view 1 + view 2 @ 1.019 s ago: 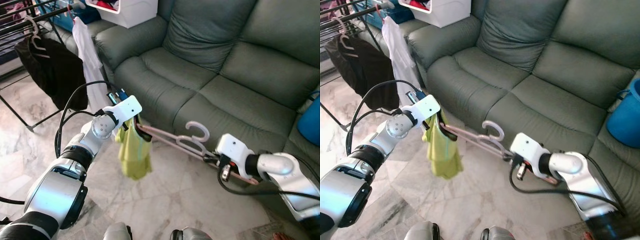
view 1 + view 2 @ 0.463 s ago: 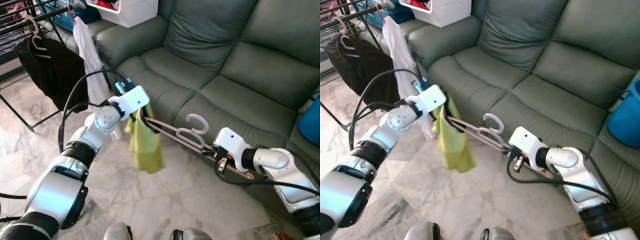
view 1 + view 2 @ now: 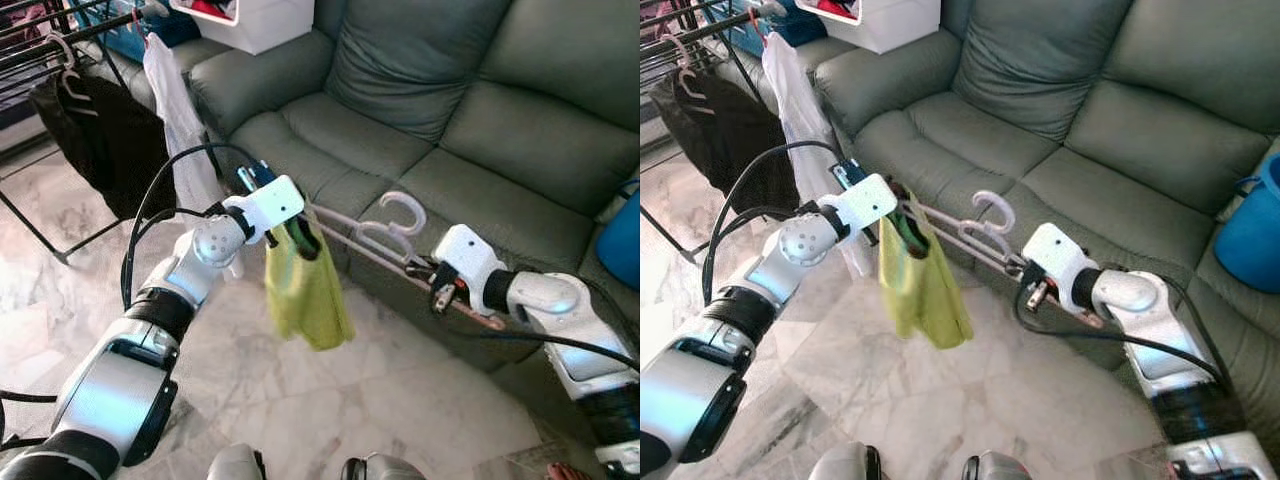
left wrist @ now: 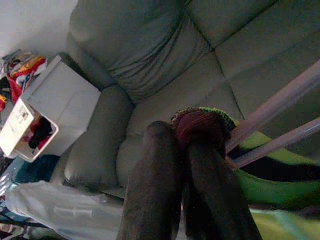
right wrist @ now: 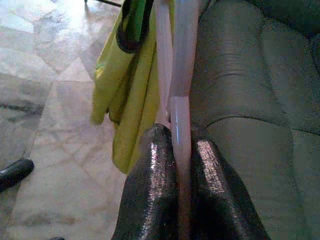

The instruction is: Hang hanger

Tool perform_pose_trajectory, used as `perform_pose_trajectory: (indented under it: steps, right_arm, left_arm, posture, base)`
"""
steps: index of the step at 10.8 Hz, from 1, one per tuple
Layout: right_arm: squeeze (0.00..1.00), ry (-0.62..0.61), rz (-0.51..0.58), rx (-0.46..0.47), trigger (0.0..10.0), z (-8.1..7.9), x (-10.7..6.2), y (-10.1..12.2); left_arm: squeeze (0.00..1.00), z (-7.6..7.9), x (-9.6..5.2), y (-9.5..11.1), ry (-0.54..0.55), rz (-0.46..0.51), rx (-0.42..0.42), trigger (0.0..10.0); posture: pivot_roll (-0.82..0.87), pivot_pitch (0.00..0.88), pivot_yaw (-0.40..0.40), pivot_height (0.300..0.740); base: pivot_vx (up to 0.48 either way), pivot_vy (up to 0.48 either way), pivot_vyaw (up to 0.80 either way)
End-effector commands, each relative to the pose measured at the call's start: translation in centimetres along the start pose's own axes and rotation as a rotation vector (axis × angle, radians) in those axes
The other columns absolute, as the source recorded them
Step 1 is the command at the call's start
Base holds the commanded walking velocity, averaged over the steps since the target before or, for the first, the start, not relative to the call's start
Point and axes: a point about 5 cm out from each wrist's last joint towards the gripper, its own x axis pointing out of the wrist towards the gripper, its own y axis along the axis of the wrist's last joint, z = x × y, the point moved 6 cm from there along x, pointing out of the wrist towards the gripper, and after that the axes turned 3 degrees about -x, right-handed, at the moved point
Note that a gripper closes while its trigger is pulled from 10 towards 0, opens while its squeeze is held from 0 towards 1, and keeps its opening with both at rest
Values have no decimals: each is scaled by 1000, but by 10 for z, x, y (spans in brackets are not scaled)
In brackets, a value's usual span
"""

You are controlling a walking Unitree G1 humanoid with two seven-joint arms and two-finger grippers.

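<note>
the left tool (image 3: pixel 292 222) is clamped on the dark-trimmed neckline of a yellow-green top (image 3: pixel 303 290), which dangles over the marble floor (image 3: pixel 400 400). the pink hanger (image 3: pixel 380 243) lies almost level in the air before the grey-green sofa (image 3: pixel 470 130), its long axis running from the left tool across to the right tool (image 3: pixel 428 274), hook turned upward. the right tool's fingers (image 5: pixel 152 185) are closed tight around the hanger's bar.

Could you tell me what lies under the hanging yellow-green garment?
Pale marble floor lies beneath the yellow-green garment, which dangles from the left hand while the right hand holds the pink hanger. The cloth hides part of the sofa front behind it.
</note>
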Motion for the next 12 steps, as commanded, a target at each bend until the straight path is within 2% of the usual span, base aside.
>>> perform_pose_trajectory:
  steps: [1, 4, 5, 6, 7, 8, 9, 11, 12]
  right_arm:
    - [0, -14, 25, -11, 10000, 6, 1, 8]
    - [0, 5, 12, 35, 10000, 3, 17, 5]
    - [0, 14, 3, 78, 10000, 0, 23, 2]
    - [0, 47, -8, 107, 10000, -8, 27, -1]
    - [0, 107, -25, 126, 10000, -22, 29, -7]
    - [0, 217, -62, 141, 10000, -47, 24, -19]
    - [0, 269, -77, 154, 10000, -57, 18, -23]
    - [0, 334, -104, 155, 10000, -68, 8, -31]
    - [0, 333, -108, 153, 10000, -67, 7, -31]
  left_arm:
    - [0, -1, 1, 7, -8, 22, -4, 10000]
    - [0, 2, 3, 16, -5, 32, -25, 10000]
    - [0, 1, 3, 16, 2, 27, -48, 10000]
    - [0, 1, 3, 18, 4, 33, -43, 10000]
    - [0, 0, 4, 20, 8, 35, -43, 10000]
    - [0, -2, 4, 20, 15, 32, -45, 10000]
    - [0, -3, 3, 20, 19, 26, -45, 10000]
    - [0, -2, 4, 21, 18, 25, -45, 10000]
    - [0, -2, 4, 22, 17, 27, -45, 10000]
  posture:
    - [-105, 75, 9, 740]
    - [-101, 75, 7, 740]
    - [-101, 75, 7, 740]
    - [-102, 75, 3, 740]
    - [-100, 76, 1, 740]
    - [-100, 76, 1, 740]
    - [-104, 79, 4, 740]
    - [-109, 80, 6, 740]
    - [-111, 79, 6, 740]
  base:
    - [0, 0, 0]
    - [0, 0, 0]
    - [0, 0, 0]
    - [0, 0, 0]
    - [0, 0, 0]
    - [0, 0, 0]
    - [0, 0, 0]
    - [0, 0, 0]
    - [0, 0, 0]
